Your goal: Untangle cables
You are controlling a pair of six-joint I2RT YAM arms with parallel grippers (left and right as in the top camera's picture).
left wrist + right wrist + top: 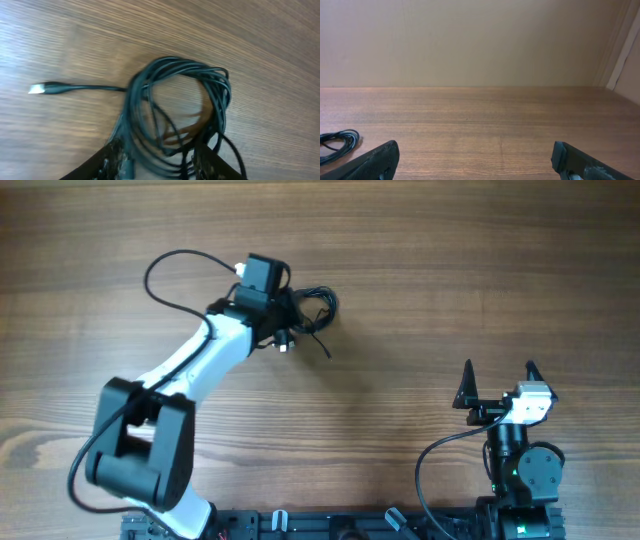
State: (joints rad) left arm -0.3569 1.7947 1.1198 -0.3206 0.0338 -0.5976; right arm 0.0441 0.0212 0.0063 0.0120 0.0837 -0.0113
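Note:
The cables (318,306) are a loose coil of thin black cords at the back of the table, with a whitish-tipped plug (285,347) beside it. In the left wrist view the coil (177,75) fills the centre and one plug with a whitish tip (37,89) trails out to the left. My left gripper (160,165) is half open and closing, its two fingers straddling the near strands of the coil; it also shows in the overhead view (290,320). My right gripper (498,380) is open and empty, far right of the cables, and empty in its wrist view too (475,165). There the edge of the coil (340,142) shows at the far left.
A thicker black wire (175,270) loops from the left arm across the table's back left. Another black wire (440,455) curves from the right arm's base. A beige wall (470,40) stands beyond the table's far edge.

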